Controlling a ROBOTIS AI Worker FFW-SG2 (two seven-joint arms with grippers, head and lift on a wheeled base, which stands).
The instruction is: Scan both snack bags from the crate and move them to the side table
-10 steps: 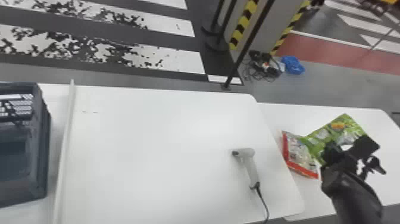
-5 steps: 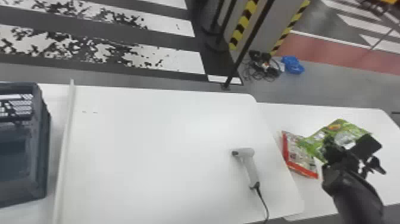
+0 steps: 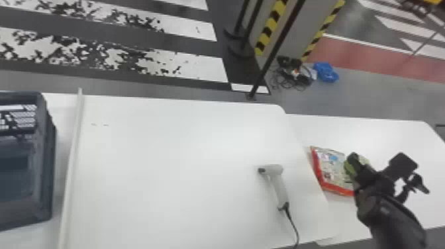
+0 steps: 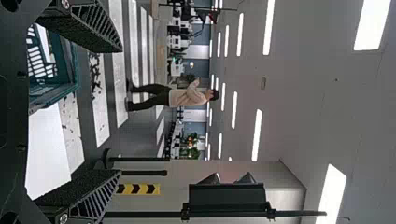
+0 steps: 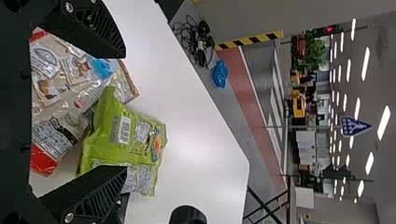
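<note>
One green bag [image 5: 142, 142], barcode label up, now lies mostly hidden in the head view behind the right gripper [image 3: 377, 162], fingers spread wide, and overlaps one red bag [image 3: 332, 172], side table [image 3: 394, 134], left part; left gripper [image 4: 119, 111], likewise wide.

In the head view, the right gripper [image 3: 361, 169] hides most of the green bag [image 5: 102, 149]; contact between its jaws and that bag is, I'd say, hard to judge. Up close, one jaw covers part of the green bag, the other part of the red-edged bag [image 5: 44, 84]. Well left of those jaws, the head view's edge cuts off the crate [image 3: 44, 152]; nearer them, the cord [image 3: 293, 225] runs out of view.
</note>
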